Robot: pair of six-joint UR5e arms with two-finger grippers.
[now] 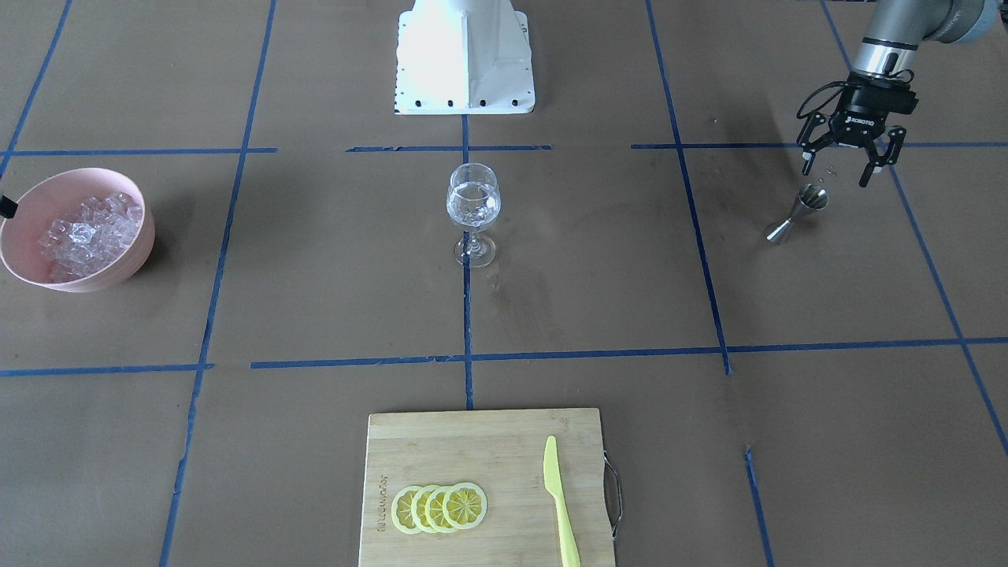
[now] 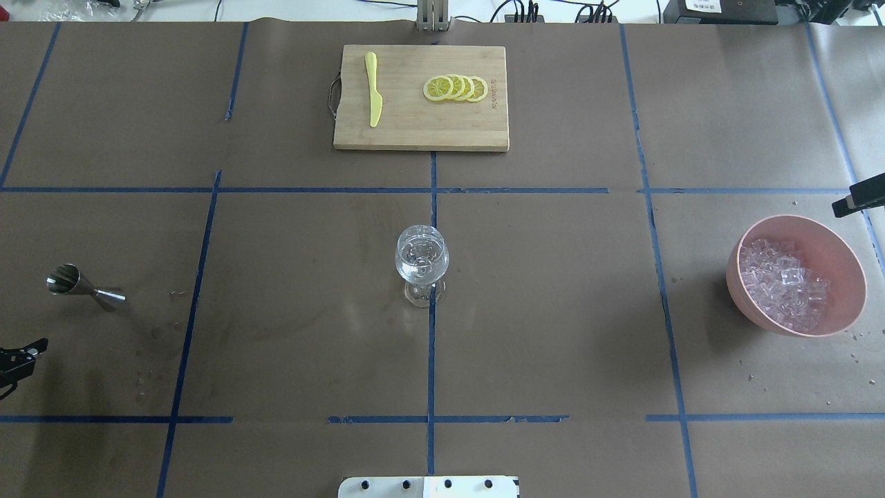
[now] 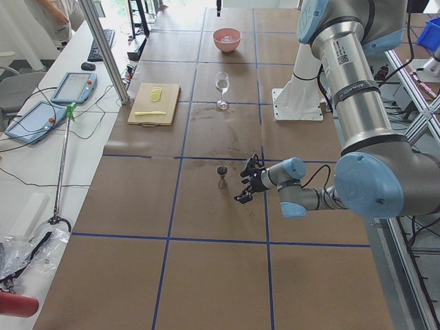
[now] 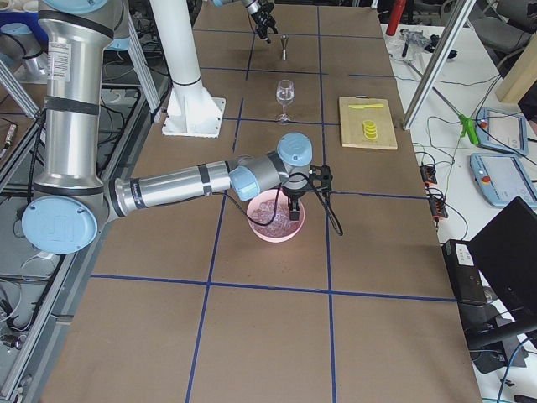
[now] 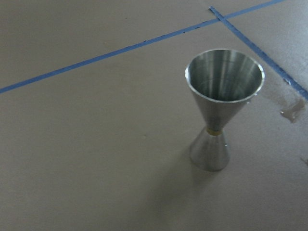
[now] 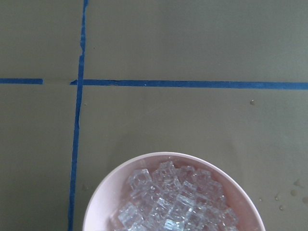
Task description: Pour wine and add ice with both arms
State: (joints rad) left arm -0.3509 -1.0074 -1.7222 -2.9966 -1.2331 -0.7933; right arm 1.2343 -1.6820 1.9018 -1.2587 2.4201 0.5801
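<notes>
A stemmed wine glass [image 1: 473,211] stands at the table's middle with clear wine [image 1: 472,206] in its bowl. A steel jigger [image 1: 797,213] stands upright and empty [image 5: 222,110]. My left gripper [image 1: 836,172] hangs open just above and behind it, holding nothing. A pink bowl [image 2: 847,266] holds several clear ice cubes [image 2: 781,280]. My right gripper [image 4: 294,210] hovers over the bowl's [image 4: 260,228] far rim, pointing down. Only a black sliver of it [image 2: 861,200] shows overhead, but it is open.
A wooden cutting board [image 1: 480,449] near the operators' edge carries lemon slices [image 1: 439,508] and a yellow knife [image 1: 561,504]. The white pedestal [image 1: 465,59] stands at the robot's side. Small wet drops [image 5: 292,111] lie by the jigger.
</notes>
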